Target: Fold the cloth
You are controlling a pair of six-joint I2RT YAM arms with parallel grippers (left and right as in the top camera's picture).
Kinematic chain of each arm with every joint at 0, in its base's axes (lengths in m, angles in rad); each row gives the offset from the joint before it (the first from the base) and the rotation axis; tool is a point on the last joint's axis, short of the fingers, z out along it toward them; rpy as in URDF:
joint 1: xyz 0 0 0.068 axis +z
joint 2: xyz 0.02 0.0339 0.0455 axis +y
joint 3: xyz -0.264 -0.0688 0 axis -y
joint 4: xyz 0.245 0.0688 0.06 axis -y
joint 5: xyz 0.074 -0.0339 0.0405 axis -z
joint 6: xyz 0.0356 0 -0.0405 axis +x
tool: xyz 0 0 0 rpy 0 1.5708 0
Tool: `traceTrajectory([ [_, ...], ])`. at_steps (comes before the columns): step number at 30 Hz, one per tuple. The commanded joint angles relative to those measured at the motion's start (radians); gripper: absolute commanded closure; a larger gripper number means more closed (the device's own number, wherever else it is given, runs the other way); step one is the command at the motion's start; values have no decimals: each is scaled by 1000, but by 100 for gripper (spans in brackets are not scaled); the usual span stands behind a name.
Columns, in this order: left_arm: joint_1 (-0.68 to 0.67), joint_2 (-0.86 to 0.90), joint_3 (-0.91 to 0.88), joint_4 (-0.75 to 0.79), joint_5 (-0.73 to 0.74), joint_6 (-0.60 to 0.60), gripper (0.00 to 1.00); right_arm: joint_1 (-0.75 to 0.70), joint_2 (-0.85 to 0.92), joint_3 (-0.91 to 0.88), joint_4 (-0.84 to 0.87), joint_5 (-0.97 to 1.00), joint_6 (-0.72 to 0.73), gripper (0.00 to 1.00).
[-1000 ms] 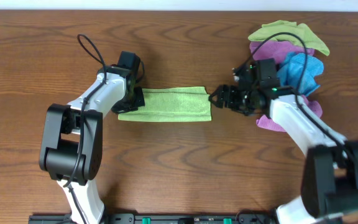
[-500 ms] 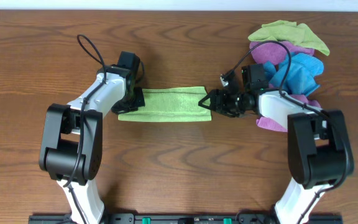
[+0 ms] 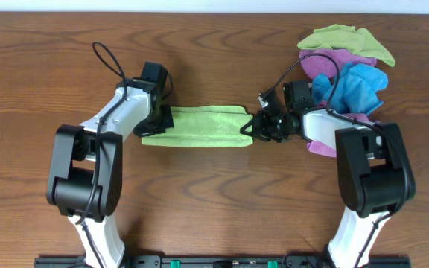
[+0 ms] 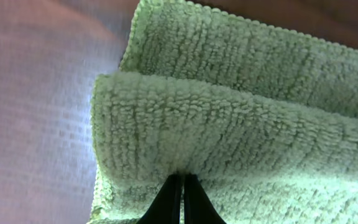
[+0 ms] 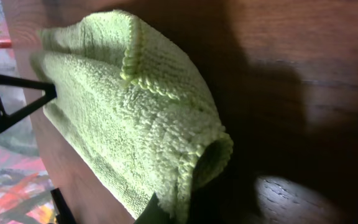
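At the middle of the desk (image 3: 214, 45), the cloth (image 3: 196, 125) lies as a folded lime-green strip running left to right. The overhead view shows an arm at each end. Only the left wrist view shows the left fingers (image 4: 169, 202) pressed together on a doubled layer. The right wrist view shows the right fingers (image 5: 149, 216) closed on the rolled right edge. A heap of cloths (image 3: 348, 67), purple, blue and green, appears far right, from overhead only.
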Motion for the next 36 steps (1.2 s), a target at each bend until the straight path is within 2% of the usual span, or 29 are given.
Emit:
traceTrajectory([
  [1, 19, -80, 53, -48, 11, 15, 94, -27, 6, 0, -21, -2, -6, 99],
  [5, 43, -238, 146, -152, 1, 33, 94, -71, -60, 18, -97, 8, -24, 99],
  [8, 59, -356, 171, -212, -15, 33, 94, -98, -130, 33, -193, 85, -51, 99],
  [14, 71, -592, 171, -364, -18, 33, 94, -101, -307, 105, -483, 494, -85, 99],
  [19, 71, -742, 171, -517, -8, 32, 94, -31, -364, 174, -613, 777, -1, 99],
  [24, 71, -856, 171, -614, 19, 32, 94, 129, -332, 191, -603, 944, 98, 98],
  [28, 71, -918, 171, -636, 49, 32, 94, 252, -267, 201, -543, 1017, 188, 98],
  [36, 71, -955, 163, -678, 49, 33, 94, 353, -115, 311, -508, 1030, 317, 99],
])
